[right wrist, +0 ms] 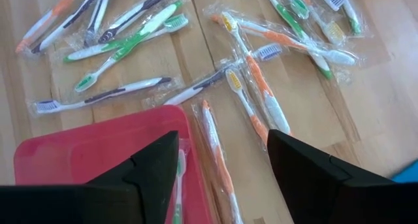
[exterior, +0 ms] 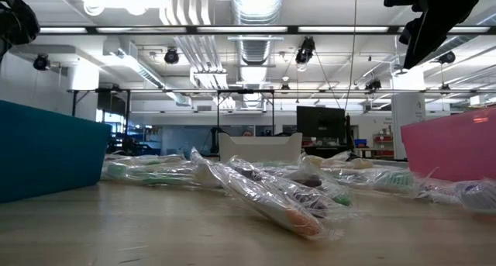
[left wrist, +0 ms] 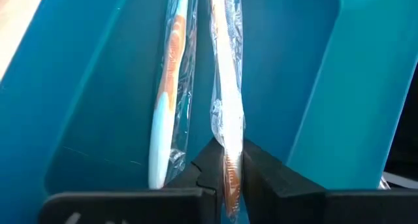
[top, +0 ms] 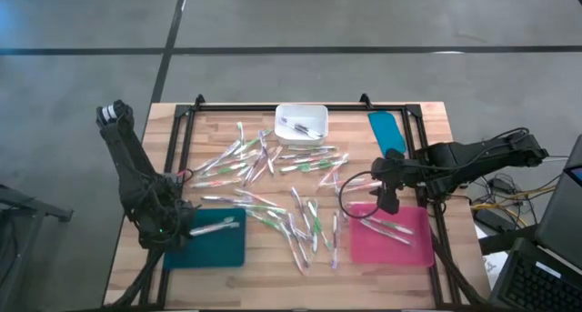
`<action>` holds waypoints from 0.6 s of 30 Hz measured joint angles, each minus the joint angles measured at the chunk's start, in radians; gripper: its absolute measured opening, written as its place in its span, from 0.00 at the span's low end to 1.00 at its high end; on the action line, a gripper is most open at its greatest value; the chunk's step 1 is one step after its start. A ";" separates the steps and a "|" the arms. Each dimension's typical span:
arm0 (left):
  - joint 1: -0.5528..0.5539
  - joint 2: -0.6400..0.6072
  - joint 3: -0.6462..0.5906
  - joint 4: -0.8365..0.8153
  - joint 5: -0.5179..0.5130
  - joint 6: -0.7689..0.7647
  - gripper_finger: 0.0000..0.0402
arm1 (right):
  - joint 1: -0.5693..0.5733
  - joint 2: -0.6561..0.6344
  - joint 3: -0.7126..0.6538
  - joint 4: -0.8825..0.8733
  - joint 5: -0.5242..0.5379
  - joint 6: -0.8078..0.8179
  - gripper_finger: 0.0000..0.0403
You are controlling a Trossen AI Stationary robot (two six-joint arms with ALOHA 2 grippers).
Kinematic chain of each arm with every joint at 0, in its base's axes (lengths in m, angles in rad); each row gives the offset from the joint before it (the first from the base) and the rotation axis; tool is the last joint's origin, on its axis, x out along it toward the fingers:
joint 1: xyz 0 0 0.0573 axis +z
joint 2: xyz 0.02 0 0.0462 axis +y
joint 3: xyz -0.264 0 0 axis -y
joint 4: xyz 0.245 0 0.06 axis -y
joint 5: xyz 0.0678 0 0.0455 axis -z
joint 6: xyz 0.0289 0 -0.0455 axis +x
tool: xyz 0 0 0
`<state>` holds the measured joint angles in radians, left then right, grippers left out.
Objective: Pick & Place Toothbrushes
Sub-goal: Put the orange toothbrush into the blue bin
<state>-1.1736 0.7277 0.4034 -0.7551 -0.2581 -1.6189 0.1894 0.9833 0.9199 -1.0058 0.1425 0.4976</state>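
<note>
Left pincer [left wrist: 225, 175], lower left of the high view, pinched a wrapped toothbrush [left wrist: 225, 87] over the teal tray [top: 218, 248] | right pincer [top: 389, 186] gaped empty above the pink tray [top: 409, 248] | we judged: lower flat, then release beside its neighbour.

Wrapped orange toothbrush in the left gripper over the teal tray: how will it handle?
The toothbrush is thin and probably light. Its glossy, crinkled wrapper looks slippery, so it may slide within the left gripper. Loose film may flop around the likely stiff handle over the teal tray.
</note>
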 joint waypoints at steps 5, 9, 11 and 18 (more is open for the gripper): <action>0.000 0.000 0.000 0.000 0.000 -0.002 0.15 | 0.000 0.000 0.000 0.000 0.000 0.000 0.58; 0.000 0.000 0.000 0.000 0.000 -0.001 0.17 | 0.000 0.000 0.000 0.001 0.000 0.000 0.61; 0.000 0.000 0.000 0.000 0.000 -0.002 0.18 | 0.000 0.000 0.000 0.001 0.000 0.000 0.63; 0.000 0.000 0.001 0.000 0.001 -0.001 0.18 | 0.000 0.000 0.000 0.002 0.000 0.000 0.66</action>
<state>-1.1736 0.7273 0.4046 -0.7547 -0.2571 -1.6203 0.1890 0.9833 0.9199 -1.0035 0.1424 0.4973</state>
